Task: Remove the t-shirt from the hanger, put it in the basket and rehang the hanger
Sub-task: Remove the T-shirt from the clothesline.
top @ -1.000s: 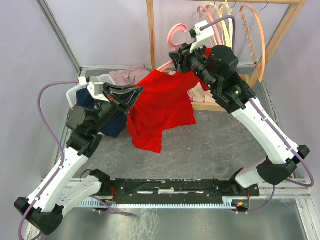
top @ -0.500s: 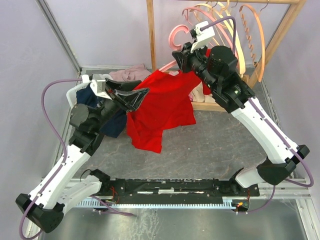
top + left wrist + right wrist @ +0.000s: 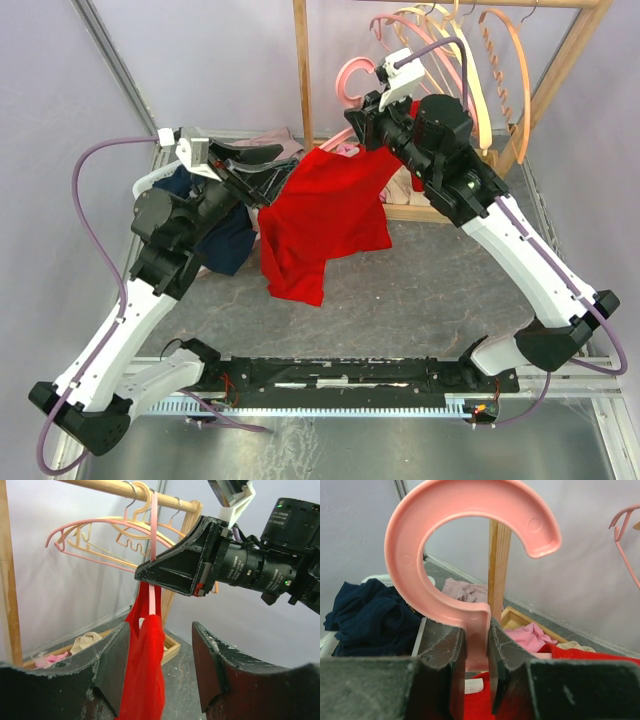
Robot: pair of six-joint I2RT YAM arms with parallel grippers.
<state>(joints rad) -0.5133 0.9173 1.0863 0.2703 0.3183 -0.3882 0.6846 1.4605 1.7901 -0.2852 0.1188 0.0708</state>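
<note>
**One red t-shirt, still on its one pink hanger**

We count a single red t-shirt, and it is still on the pink hanger. The shirt hangs in the air between the two arms, in front of the wooden rack and over the grey table. From the left wrist view we see its collar around the hanger's neck and the cloth falling straight down in folds.

The right claw is clamped on the hanger just below the hook. In the right wrist view both fingers press the flat pink stem from either side. The hook itself is free of the rail.

The left claw is spread wide and holds nothing. It sits at the shirt's left shoulder, and we cannot tell whether it touches the cloth.

Further out, at least three more hangers hang on the rack's rail: pink, cream and orange. We cannot count them exactly because they overlap. Two garments lie heaped at the left by a white basket, one navy garment and one pale pink garment. One wooden tray at the rack's foot holds more clothes.
</note>
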